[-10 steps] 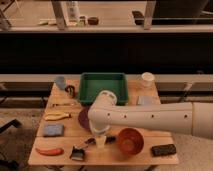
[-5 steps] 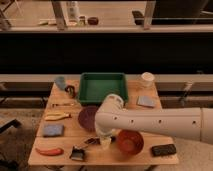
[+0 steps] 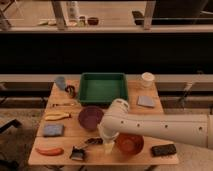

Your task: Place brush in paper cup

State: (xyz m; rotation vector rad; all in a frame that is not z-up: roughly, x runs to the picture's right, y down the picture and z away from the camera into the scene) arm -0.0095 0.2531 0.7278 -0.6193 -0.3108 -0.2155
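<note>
The arm (image 3: 165, 129) reaches in from the right across the near half of the counter (image 3: 135, 109) and bends down at the wrist. This puts the gripper (image 3: 108, 145) low over the near edge, between the brush (image 3: 82, 149) and the orange bowl (image 3: 129, 143). I judge that it is pointed downward so that it can take the brush from above. Whether the jaws are apart or together cannot be told.

The brush lies flat at the near edge, left of centre. Its dark head is to the near left and its handle slants right and far, ending just beside the gripper. It does not look lifted. Lying this way, it offers the handle as the part to grasp.

The paper cup (image 3: 147, 80) stands upright, mouth up, at the far right corner. It is well apart from the brush and ready to receive it. The carry would run far and right, past the orange bowl and the grey cloth (image 3: 146, 101).

By count:
- Two cups: the paper cup and a blue-grey cup (image 3: 60, 82) at the far left.
- Two bowls: the orange one and a purple bowl (image 3: 90, 118).
- One green tray (image 3: 103, 88).
- One brush.
- One black block (image 3: 164, 149) at the near right.
- One banana (image 3: 57, 116).
- One blue sponge (image 3: 52, 130).
- One grey cloth.
- One long reddish piece (image 3: 49, 151) at the near left.
</note>
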